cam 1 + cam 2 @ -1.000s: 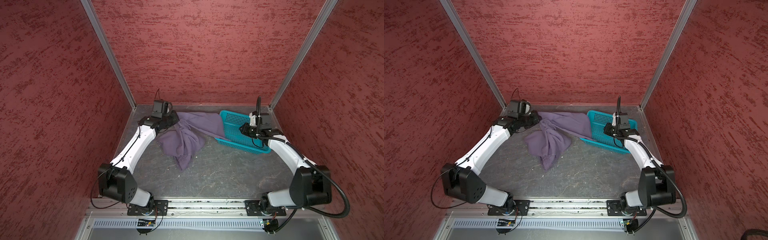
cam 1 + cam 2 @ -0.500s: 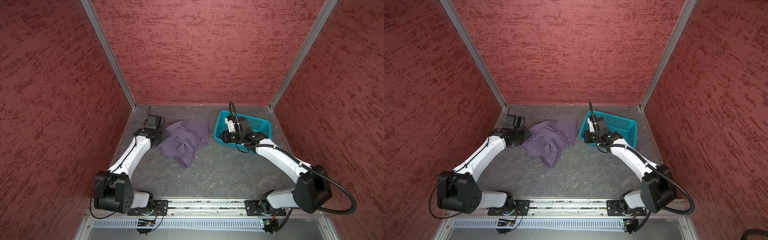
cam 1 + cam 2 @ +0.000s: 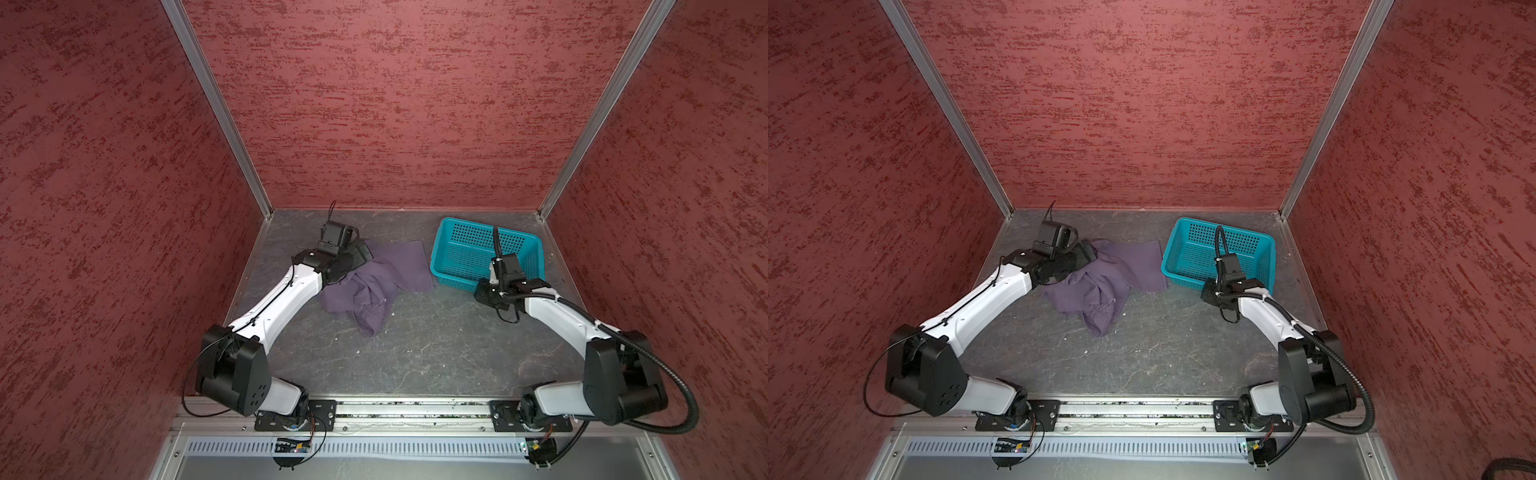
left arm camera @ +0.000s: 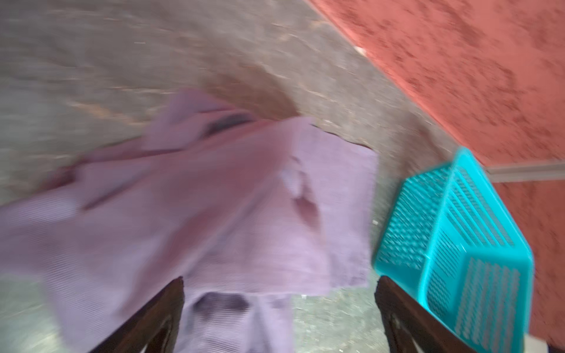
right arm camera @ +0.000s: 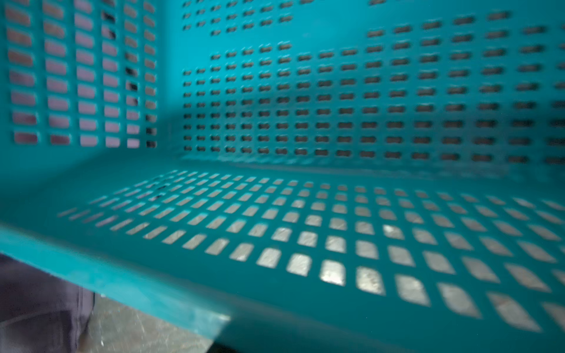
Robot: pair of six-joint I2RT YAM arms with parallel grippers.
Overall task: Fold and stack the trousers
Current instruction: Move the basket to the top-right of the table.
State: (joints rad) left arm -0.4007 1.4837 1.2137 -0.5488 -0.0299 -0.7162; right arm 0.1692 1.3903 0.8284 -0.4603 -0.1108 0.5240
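**Crumpled trousers, left tool open**

The lavender-grey trousers lie in a rumpled heap on the grey surface toward eleven o'clock. One flat leg reaches just beside the teal basket at one o'clock. The left tool hangs over the heap with its jaws spread wide, holding nothing. The right tool sits at the basket's near rim. I cannot tell whether it grips.

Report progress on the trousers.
Done: the trousers lie crumpled on the table, outside the basket. In hand: the left gripper is open over them, holding nothing; the right gripper sits at the basket's near wall, grip unclear. Left: all folding and stacking.
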